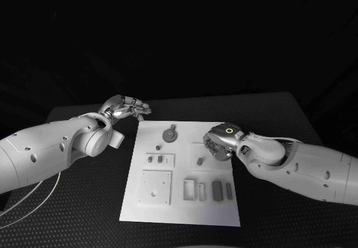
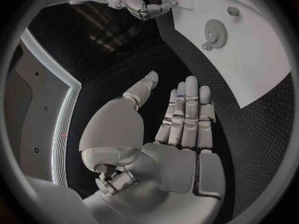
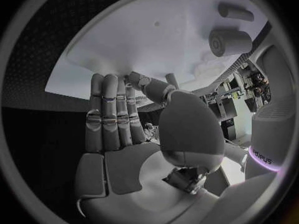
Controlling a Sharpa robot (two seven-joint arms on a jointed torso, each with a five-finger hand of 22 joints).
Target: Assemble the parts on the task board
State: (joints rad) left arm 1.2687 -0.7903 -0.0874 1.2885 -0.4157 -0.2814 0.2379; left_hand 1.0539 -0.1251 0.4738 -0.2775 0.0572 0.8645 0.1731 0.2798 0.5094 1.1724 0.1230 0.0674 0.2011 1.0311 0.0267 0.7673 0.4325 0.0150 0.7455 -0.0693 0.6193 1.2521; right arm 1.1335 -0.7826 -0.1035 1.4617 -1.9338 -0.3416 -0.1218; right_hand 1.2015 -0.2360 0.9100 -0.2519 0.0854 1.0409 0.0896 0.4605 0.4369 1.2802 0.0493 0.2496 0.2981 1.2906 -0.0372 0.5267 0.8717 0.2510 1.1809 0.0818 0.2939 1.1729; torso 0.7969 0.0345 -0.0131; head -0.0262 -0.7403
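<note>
Head camera looks down; wrist cameras sit close; all share the task board (image 1: pixel 182 173).

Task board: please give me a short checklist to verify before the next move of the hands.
1. White flat task board lies flat on the black table: ok.
2. Left hand holds nothing, fingers partly bent: ok.
3. Left hand is off the board, beside its far left corner: ok.
4. Right hand is over the board's right edge: ok.
5. Right hand holds a part: cannot tell.
6. Round grey toothed gear lies free on the board: ok.
</note>
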